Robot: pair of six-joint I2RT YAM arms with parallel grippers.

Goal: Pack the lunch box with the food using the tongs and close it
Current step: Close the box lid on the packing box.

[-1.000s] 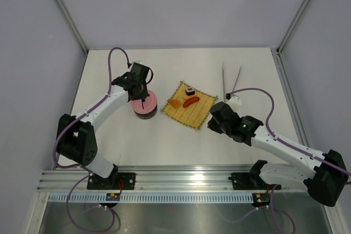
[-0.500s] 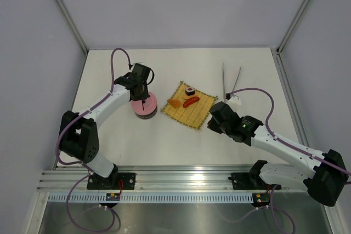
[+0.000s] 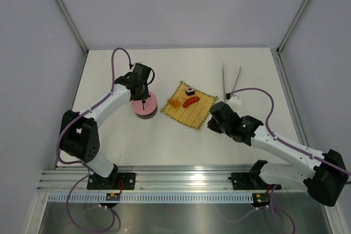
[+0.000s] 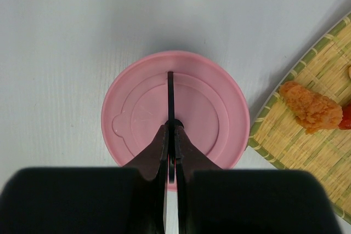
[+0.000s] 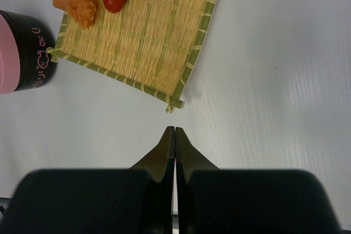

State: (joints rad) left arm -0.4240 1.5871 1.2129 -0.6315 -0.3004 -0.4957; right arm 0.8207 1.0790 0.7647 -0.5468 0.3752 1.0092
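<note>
The lunch box stands on the counter directly under the left gripper, with its pink lid seated on top. That gripper is clenched, its two dark fingers pressed together with barely a gap. Their thin tip lies over the middle of the lid. Whether the tip touches the lid cannot be told, and a thin black strip is clamped between the fingers.

Just to the right of the left gripper, close beside the box, lies the bamboo mat. The food on it is an orange fried chunk nearest the box, then a red sausage, and a black-and-white sushi roll on the far side.

The right gripper is also clenched but grasps nothing. It hangs over bare counter, with the mat's near corner just ahead of its tips. From it, the sausage and the orange chunk lie ahead and to the left, and the dark wall of the box is farther left, by the mat's left corner.

The tongs lie flat on the counter well beyond the right gripper, apart from both grippers, their arms spreading in a narrow V.
</note>
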